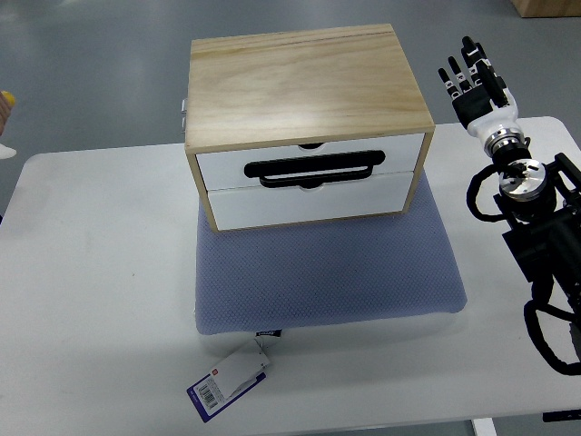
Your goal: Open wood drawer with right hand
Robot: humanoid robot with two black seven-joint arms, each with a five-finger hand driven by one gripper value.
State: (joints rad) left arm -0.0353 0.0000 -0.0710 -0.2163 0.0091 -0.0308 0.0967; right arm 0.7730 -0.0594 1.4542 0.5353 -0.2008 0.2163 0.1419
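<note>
At the far left edge a small yellowish and white thing pokes into view, too cut off to identify. A white table fills most of the picture. Near its front edge lies a printed tag with a barcode, tied to the front of a blue-grey cushion pad. On the rear part of that pad stands the wood drawer box, its front facing the camera. It has two white drawer fronts, one above the other: the upper drawer and the lower drawer. Both sit flush with the wooden frame, so nothing of their contents shows. A black loop handle lies on the front of the upper drawer. To the right of the box, apart from it, the right hand is raised over the table's back corner, fingers straight and spread, holding nothing. Its black, cabled arm runs down the right edge.
</note>
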